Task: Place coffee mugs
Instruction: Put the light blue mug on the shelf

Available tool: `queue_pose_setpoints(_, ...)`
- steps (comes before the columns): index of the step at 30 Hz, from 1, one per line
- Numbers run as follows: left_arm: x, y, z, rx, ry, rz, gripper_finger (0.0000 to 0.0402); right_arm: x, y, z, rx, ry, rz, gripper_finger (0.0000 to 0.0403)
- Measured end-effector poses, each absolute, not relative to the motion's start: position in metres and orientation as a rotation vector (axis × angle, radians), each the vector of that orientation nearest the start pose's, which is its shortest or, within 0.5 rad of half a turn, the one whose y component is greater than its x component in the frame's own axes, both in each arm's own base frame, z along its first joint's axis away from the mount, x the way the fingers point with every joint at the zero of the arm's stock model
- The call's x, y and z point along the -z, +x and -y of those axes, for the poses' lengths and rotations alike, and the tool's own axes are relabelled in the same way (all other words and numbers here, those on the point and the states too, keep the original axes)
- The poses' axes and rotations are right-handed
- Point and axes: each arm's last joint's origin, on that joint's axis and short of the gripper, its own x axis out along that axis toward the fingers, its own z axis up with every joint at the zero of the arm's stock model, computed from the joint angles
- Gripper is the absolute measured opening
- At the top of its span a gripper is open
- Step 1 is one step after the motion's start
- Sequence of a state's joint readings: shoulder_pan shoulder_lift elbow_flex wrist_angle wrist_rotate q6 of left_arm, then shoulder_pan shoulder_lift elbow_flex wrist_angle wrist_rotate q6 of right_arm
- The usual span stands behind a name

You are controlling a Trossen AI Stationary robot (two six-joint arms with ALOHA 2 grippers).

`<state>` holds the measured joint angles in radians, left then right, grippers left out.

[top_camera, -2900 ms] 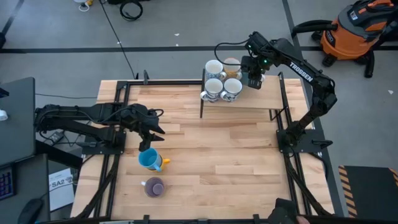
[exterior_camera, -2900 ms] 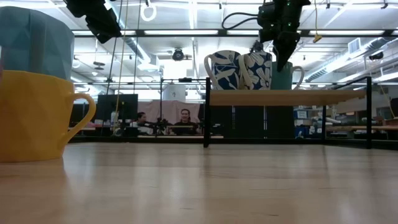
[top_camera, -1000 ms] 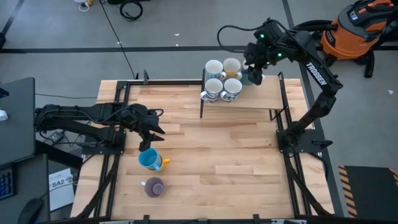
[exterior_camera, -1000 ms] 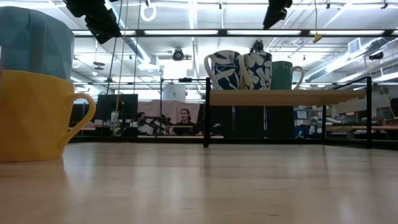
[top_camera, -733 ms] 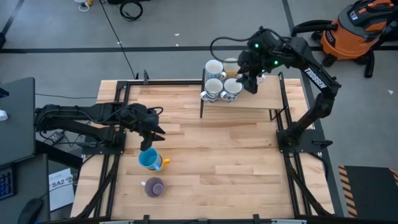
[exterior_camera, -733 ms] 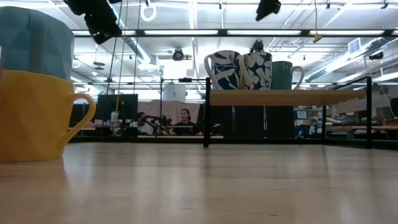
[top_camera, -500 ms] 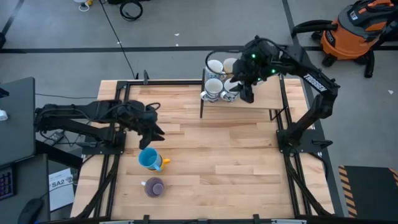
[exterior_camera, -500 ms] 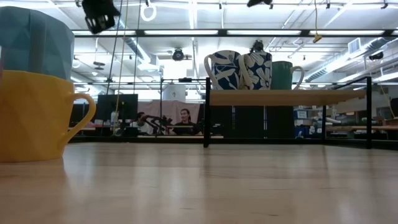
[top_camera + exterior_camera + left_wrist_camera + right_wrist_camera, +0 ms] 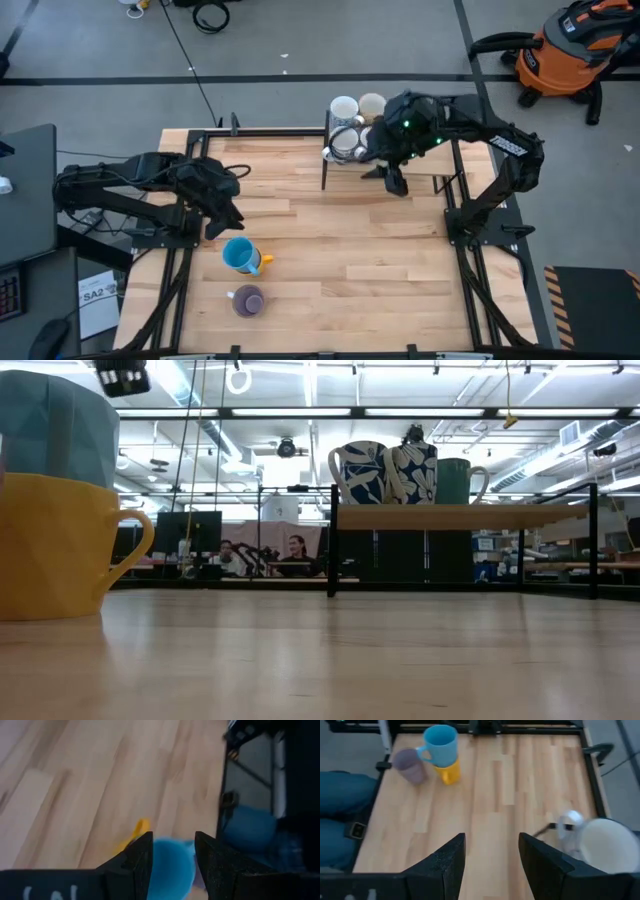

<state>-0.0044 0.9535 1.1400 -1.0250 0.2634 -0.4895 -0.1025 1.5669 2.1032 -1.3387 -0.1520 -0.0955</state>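
Note:
A bright blue mug (image 9: 238, 255) is stacked in a yellow-orange mug (image 9: 449, 772) near the table's left side, and a purple mug (image 9: 247, 300) stands nearer the near edge. My left gripper (image 9: 222, 212) hovers open above the blue mug (image 9: 170, 867), touching nothing. My right gripper (image 9: 393, 183) is open and empty, above the table just off the near edge of the raised shelf (image 9: 430, 150). White and blue-patterned mugs (image 9: 345, 107) and a teal one (image 9: 455, 480) stand on the shelf; my right arm hides some of them from above.
Black frame rails (image 9: 455, 200) run along the table's left and right sides. The shelf stands on black legs (image 9: 333, 550) at the far right. Bare wood (image 9: 350, 260) lies between the stacked mugs and the shelf. People (image 9: 297, 550) sit far behind the table.
My right gripper has left the shelf, swinging from above the mugs toward the table's near edge and left, and it has turned about. My left gripper has risen and shifted a little toward the left edge. No mug has moved.

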Motion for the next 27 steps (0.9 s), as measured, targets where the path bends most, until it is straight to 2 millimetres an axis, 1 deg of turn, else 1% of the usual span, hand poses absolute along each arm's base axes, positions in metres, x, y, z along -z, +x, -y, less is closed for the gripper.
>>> queue_pose_setpoints(4,-0.346,0.155,0.007,-0.010,-0.555,-0.966,0.0153,-0.465,0.273,0.007,-0.114,0.018,-0.811,0.0190)
queue_pose_setpoints(6,-0.344,0.153,0.008,-0.025,-0.550,-0.991,0.0153,-0.456,0.279,0.000,-0.114,0.003,-0.822,0.0190)
queue_pose_setpoints(12,-0.343,0.151,0.017,0.010,-0.503,-1.016,0.0153,-0.429,0.294,-0.017,-0.137,-0.034,-0.866,0.0190)
queue_pose_setpoints(19,-0.343,0.149,0.029,-0.025,-0.382,-1.001,0.0153,-0.403,0.307,-0.027,-0.160,-0.043,-0.878,0.0190)
queue_pose_setpoints(23,-0.340,0.153,0.036,-0.030,-0.345,-1.015,0.0153,-0.390,0.312,-0.029,-0.155,-0.024,-0.890,0.0190)
queue_pose_setpoints(27,-0.333,0.163,0.043,-0.018,-0.317,-1.060,0.0153,-0.379,0.314,-0.029,-0.145,-0.005,-0.910,0.0190)
